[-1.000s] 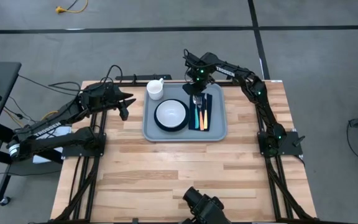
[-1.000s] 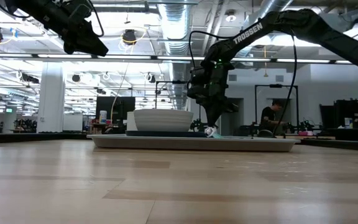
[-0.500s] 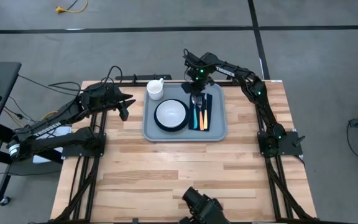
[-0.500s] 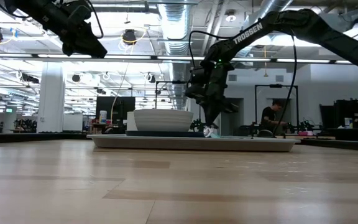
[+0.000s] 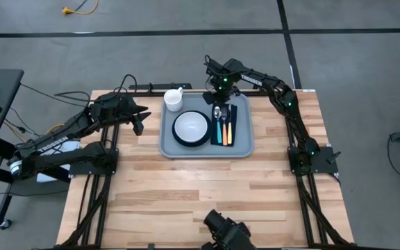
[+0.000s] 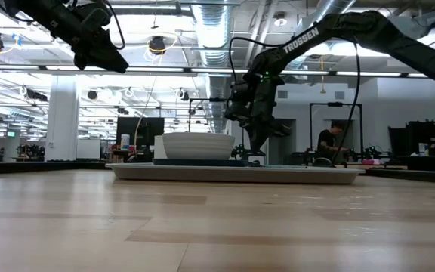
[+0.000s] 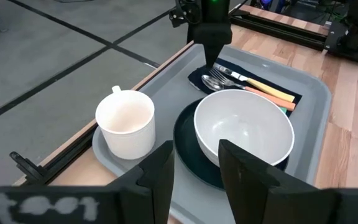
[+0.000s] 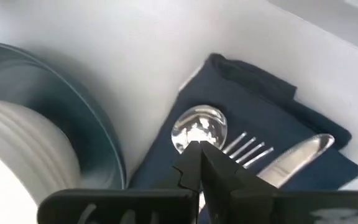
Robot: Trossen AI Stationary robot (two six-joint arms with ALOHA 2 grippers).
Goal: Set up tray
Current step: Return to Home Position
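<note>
Grey-blue tray (image 5: 169, 147) is set at the far middle of the wooden table (image 5: 186, 198), its far rim close to the table's far edge; broad bare wood lies nearer. The right end effector (image 5: 218, 99), pinched together on nothing, is held just above the napkin's (image 5: 234, 126) far end. The left end effector (image 5: 142, 119), fingers parted, is raised left of the tray, apart from it.

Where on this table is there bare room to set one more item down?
The widest bare patch is the wooden table between the tray and the black camera mount. A narrower strip lies between the tray and the right arm's base. It is crowded at the tray's far end, where mug, napkin and shut right tool cluster. The open left tool hovers beside the tray.
</note>
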